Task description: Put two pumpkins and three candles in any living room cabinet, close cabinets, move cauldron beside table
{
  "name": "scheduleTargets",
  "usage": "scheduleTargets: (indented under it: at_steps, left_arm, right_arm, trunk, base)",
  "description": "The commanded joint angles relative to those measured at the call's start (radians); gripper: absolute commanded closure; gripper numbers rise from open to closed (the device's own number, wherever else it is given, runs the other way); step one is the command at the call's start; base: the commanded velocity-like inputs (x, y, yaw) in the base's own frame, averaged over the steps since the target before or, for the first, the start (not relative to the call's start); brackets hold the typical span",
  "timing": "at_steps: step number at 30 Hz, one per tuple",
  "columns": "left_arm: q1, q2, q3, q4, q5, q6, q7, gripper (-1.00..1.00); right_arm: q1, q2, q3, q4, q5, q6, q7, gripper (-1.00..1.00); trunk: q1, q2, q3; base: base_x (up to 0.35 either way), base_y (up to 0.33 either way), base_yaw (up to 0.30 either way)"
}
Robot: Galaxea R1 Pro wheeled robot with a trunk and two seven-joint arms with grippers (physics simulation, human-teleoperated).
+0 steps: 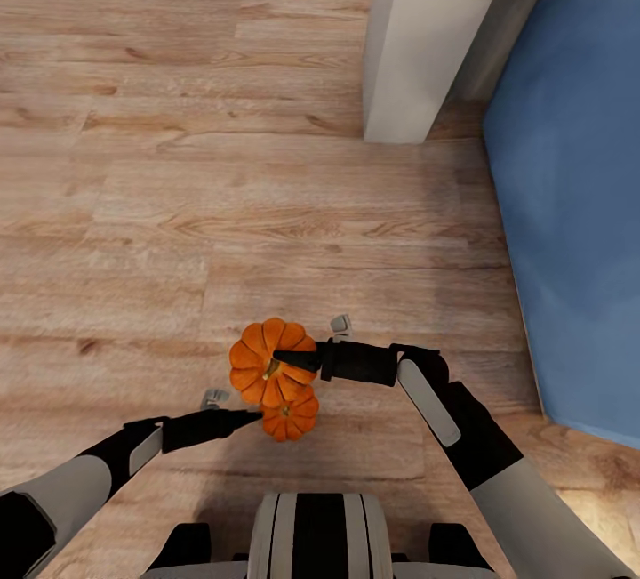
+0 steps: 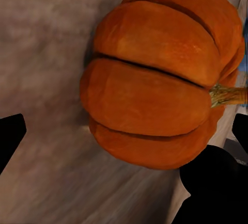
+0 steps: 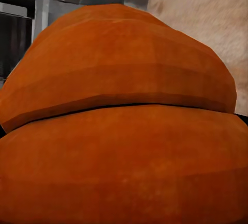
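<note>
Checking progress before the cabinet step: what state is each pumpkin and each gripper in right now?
Larger pumpkin: off the floor, gripped by the right gripper.
Smaller pumpkin: on the floor, near the left gripper, touching the larger one.
Right gripper: shut on the larger pumpkin.
Left gripper: open, holding nothing.

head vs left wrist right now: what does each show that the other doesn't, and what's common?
Head view alone: both arms held over the wood floor, the right pincer on the larger pumpkin, a blue sofa, a pale pillar and the robot's trunk. Left wrist view alone: a close side-on look at its pumpkin's ribs and brownish stem. Shared: the smaller pumpkin at the left pincer, with blurred floor behind.
</note>
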Motion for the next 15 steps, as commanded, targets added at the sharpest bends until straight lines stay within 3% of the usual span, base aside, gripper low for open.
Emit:
scheduleTargets:
  at_steps: [1, 8, 15]
  left_arm:
    - [0.0, -0.001, 0.001, -0.006, 0.0, 0.0, 0.0, -1.0]
    - [-0.003, 0.004, 0.003, -0.039, -0.003, 0.002, 0.01, -1.0]
    - [-0.009, -0.024, 0.008, -0.042, -0.002, -0.001, 0.011, -1.0]
  right_arm:
    - [0.0, 0.001, 0.0, 0.001, -0.001, 0.001, 0.0, 1.0]
    - [0.0, 0.002, 0.012, 0.001, -0.001, 0.0, 0.0, 1.0]
    - [0.0, 0.002, 0.026, 0.0, -0.002, -0.002, 0.002, 1.0]
  trunk:
    - [0.0, 0.0, 0.0]
    - [0.0, 0.0, 0.0]
    - [0.0, 0.0, 0.0]
  base:
    - [0.0, 0.0, 0.0]
    - [0.0, 0.0, 0.0]
    - [0.0, 0.0, 0.0]
